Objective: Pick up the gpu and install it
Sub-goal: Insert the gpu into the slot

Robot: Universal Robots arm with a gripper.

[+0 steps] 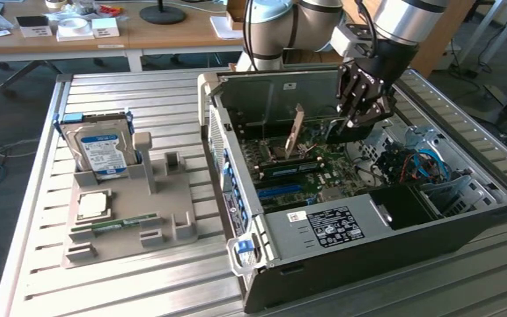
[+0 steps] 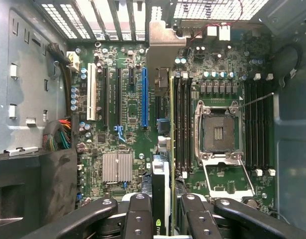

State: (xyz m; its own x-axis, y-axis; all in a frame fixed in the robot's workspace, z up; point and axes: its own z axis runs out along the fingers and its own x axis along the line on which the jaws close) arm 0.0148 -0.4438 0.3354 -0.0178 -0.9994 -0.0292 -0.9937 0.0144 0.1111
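The gpu [image 1: 296, 134] stands on edge inside the open computer case [image 1: 395, 238], brownish at the end toward the case's rear wall. In the wrist view the gpu [image 2: 162, 174] runs edge-on from between my fingers to its silver bracket [image 2: 161, 42] at the rear grille. It hangs over the motherboard beside the blue slot [image 2: 144, 97]; whether it sits in a slot I cannot tell. My gripper [image 1: 360, 123] reaches down into the case, and in the wrist view the gripper [image 2: 165, 211] is shut on the gpu, a black finger [image 2: 139, 216] on each side.
On the exterior view's left a grey holder [image 1: 169, 198] carries a blue-and-white hard drive [image 1: 103, 148], a processor [image 1: 93, 205] and a green memory stick [image 1: 117, 224]. On the motherboard are the empty processor socket [image 2: 217, 132], memory slots [image 2: 257, 124] and a heatsink [image 2: 117, 167].
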